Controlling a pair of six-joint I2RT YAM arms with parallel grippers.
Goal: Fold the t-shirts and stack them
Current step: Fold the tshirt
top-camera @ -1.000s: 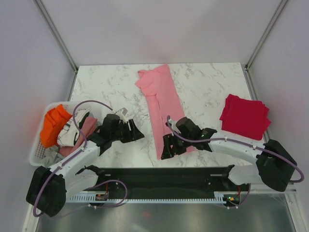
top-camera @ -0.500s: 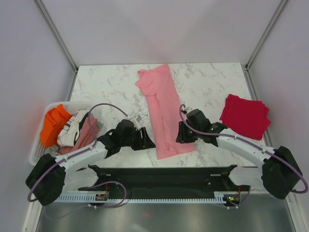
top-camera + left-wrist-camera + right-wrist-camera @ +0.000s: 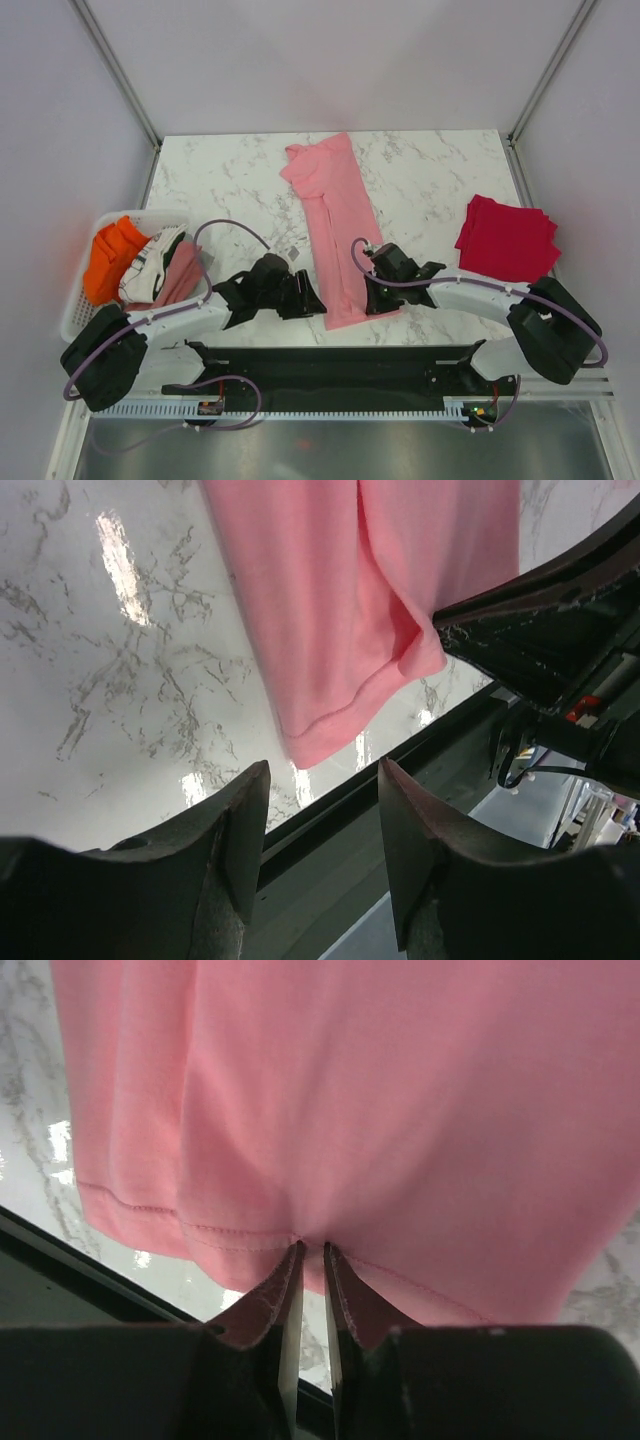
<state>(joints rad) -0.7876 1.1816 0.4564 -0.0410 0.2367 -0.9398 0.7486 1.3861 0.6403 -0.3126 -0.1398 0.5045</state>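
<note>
— What has changed on the left?
— My left gripper (image 3: 308, 298) has slid right since half a second ago. It sits just beside the lower-left corner of the pink t-shirt (image 3: 340, 230), fingers (image 3: 235, 850) part open, holding nothing.
— And the right?
— My right gripper (image 3: 374, 298) has come in onto the hem at lower centre, fingers (image 3: 285, 1290) nearly together, pinching the cloth. The red t-shirt (image 3: 507, 240) lies folded at right.

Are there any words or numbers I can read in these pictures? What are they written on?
No text can be read in any view.
pink t-shirt: plain, no print or label showing.
red t-shirt: plain.
white cloth in the basket: dark marks, too small to read.
</note>
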